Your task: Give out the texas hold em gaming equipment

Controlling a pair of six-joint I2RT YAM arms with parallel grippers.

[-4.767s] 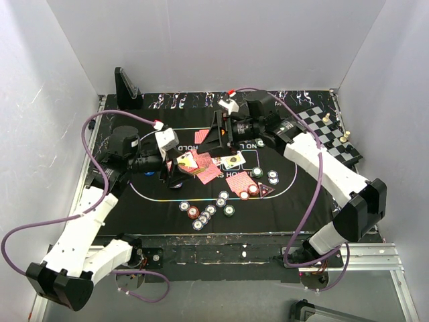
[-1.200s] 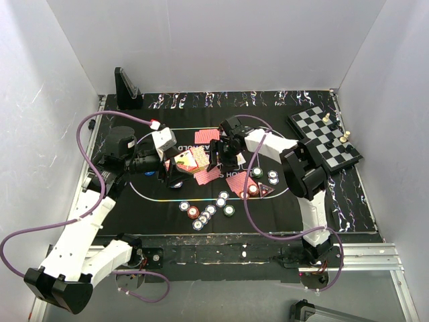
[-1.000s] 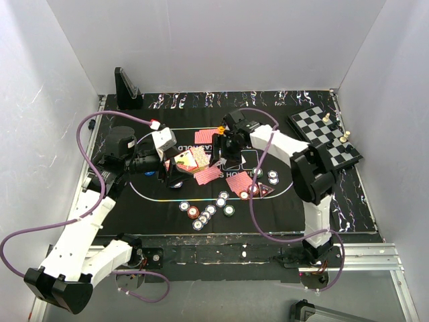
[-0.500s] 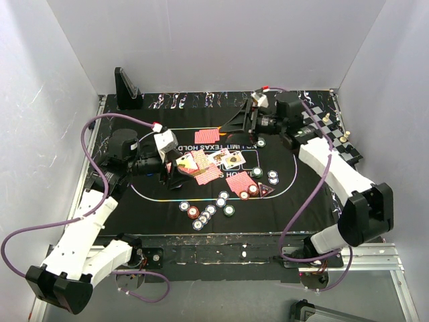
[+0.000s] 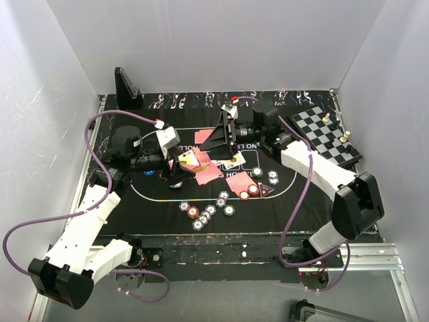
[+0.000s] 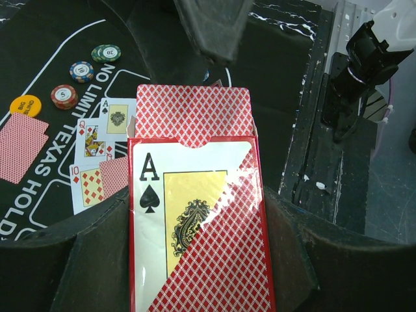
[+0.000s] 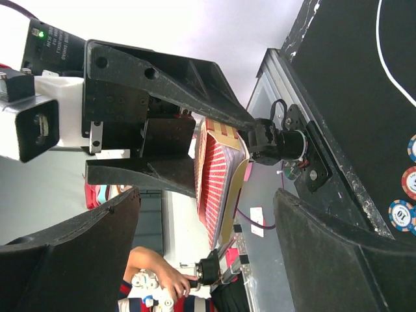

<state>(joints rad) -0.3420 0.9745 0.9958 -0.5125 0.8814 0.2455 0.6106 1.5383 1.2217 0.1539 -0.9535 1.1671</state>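
My left gripper is shut on a red card box with an ace of spades on its front; red-backed cards stick out of its top. My right gripper is open and empty, its jaws wide, facing that deck from just beyond it; one of its fingers shows in the left wrist view. Face-up cards, a red-backed card, three chips and the yellow button lie on the mat. More chips and the dark triangular marker lie nearer the front.
The black mat covers the table. A chessboard with pieces sits at the back right. A black stand is at the back left. Red-backed cards and two chips lie right of centre.
My right gripper turned a little and is back near its earlier place, close to the deck. My left gripper kept holding the card box in about the same place.
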